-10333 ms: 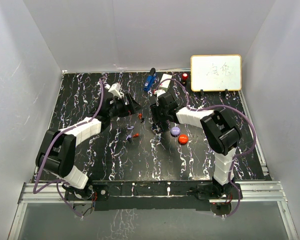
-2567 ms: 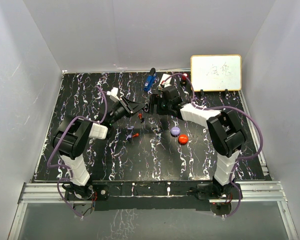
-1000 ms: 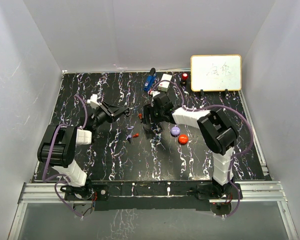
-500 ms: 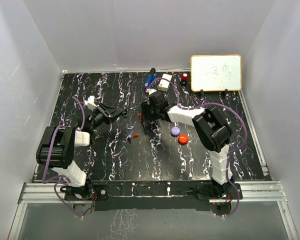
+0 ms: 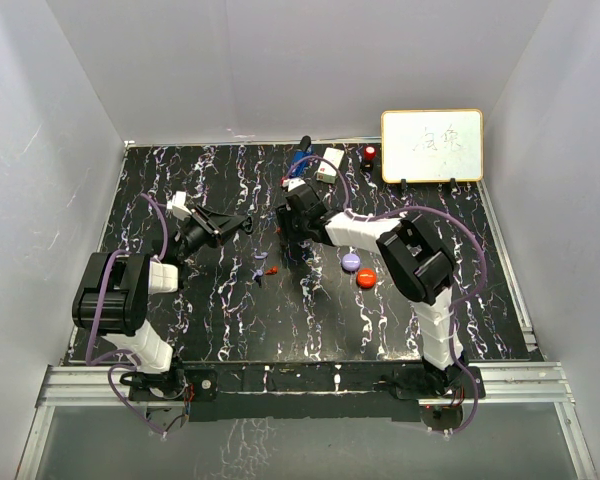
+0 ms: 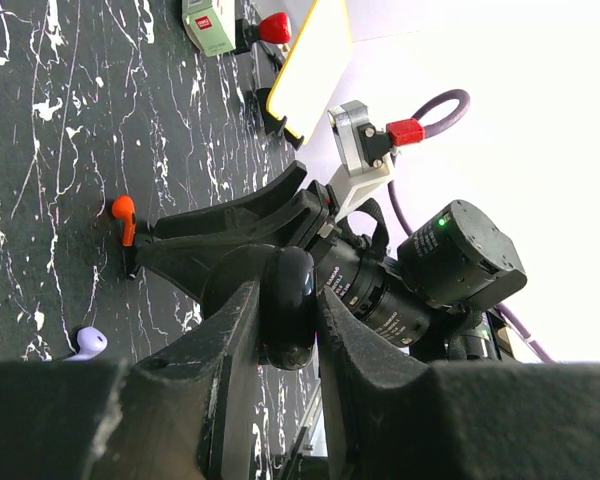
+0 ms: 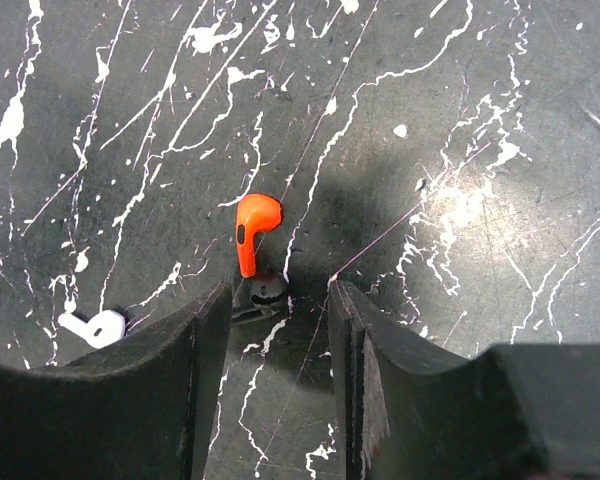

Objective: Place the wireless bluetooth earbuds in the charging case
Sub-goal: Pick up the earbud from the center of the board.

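My left gripper (image 6: 288,293) is shut on a glossy black rounded case (image 6: 289,325) seen edge-on, held above the table at the left (image 5: 242,221). My right gripper (image 7: 279,300) stands open, low over the table (image 5: 283,232). A red earbud (image 7: 250,230) lies just beyond its fingertips. A small black earbud (image 7: 265,292) sits by its left finger, not pinched. A pale purple earbud (image 7: 95,327) lies to the left. A purple case (image 5: 351,261) and a red case (image 5: 366,279) rest to the right. Two more earbuds, purple (image 5: 259,272) and red (image 5: 272,269), lie nearby.
A blue gadget (image 5: 300,160), a white box (image 5: 330,165) and a red-topped item (image 5: 369,153) stand at the back. A whiteboard (image 5: 432,145) leans at the back right. White walls enclose the black marbled table (image 5: 180,320).
My right gripper has slid left toward the red earbud and its jaws have narrowed. The left gripper has closed on the black case, hardly moving.
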Available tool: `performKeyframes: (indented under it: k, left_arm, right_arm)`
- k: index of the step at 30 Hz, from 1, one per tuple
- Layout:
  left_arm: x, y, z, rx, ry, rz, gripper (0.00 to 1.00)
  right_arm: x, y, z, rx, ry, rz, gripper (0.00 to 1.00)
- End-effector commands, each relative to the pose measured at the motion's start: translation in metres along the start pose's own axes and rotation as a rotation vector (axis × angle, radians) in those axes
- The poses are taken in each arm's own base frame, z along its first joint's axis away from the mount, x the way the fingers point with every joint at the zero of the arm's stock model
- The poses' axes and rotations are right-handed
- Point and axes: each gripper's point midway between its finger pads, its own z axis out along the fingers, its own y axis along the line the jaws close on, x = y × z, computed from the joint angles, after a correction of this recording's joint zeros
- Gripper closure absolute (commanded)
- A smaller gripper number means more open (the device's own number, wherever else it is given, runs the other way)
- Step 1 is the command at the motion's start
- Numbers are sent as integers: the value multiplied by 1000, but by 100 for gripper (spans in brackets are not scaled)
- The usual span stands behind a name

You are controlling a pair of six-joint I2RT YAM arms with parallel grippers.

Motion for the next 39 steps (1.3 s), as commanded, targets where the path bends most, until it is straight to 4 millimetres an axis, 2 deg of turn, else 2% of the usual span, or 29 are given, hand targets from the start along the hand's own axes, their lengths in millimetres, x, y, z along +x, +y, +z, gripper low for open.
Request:
performKeyframes:
  k: [1, 8, 19, 28, 30, 33, 39]
  left_arm:
    - [-1, -6, -4, 37, 4, 12, 100]
    - [-1, -1, -6, 37, 2, -3, 100]
    - [-1, 0, -7, 41, 1, -6, 100]
    - [-1, 1, -8, 39, 0, -9, 100]
    - [-2, 1, -8, 40, 0, -8, 100]
    - [-1, 1, -8, 39, 6, -14, 100]
    - [-3, -3, -4, 47, 27, -25, 100]
  right_arm:
    - [7, -5, 8, 63, 19, -35, 61]
    - [14, -3, 10, 82, 32, -56, 67]
    - [22, 0, 12, 99, 53, -75, 69]
    - [27, 0, 12, 121, 69, -84, 79]
    - [27, -1, 11, 125, 67, -86, 86]
    - [21, -1, 7, 135, 47, -84, 95]
    - [-14, 7, -14, 95, -87, -96, 100]
